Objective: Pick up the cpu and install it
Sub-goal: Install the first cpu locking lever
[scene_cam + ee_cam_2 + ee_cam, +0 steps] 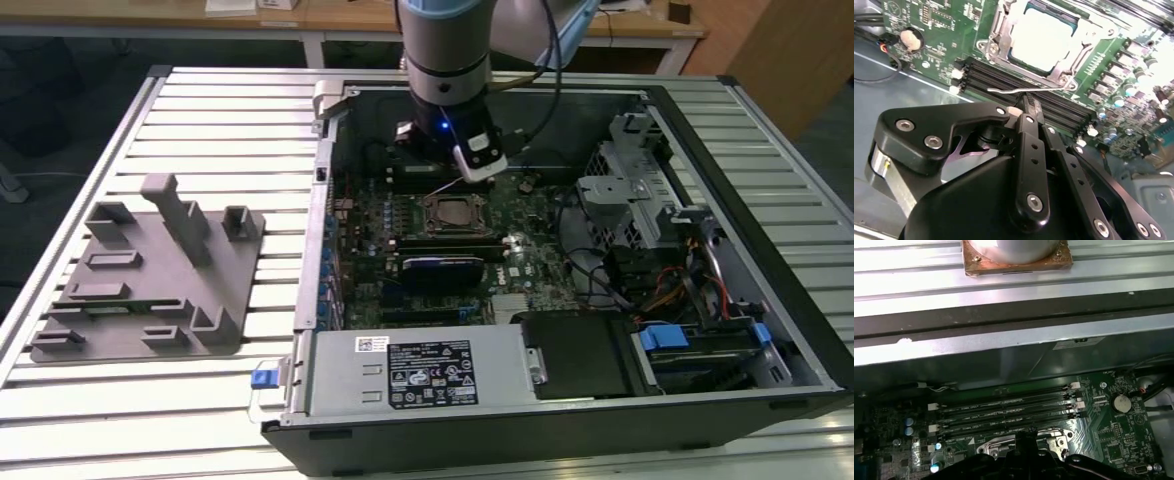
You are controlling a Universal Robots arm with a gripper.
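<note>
The cpu [1043,40], a small flat square chip with a shiny silver top and thin pale rim, already lies seated in the square metal-framed socket [999,37] on the green motherboard [934,30]. The socket's thin wire latch lever [1019,91] stands free beside the black memory slots [989,75], so by my judgement the placing is done and the locking step is in hand. The black pincer [1026,107] hangs just above that lever, its fingertips drawn together with nothing between them. In the exterior view the arm [447,70] stands inside the open dark computer case [561,430] on the slatted metal desk [200,110]. Any next move calls for fine, gentle contact near the lever.
</note>
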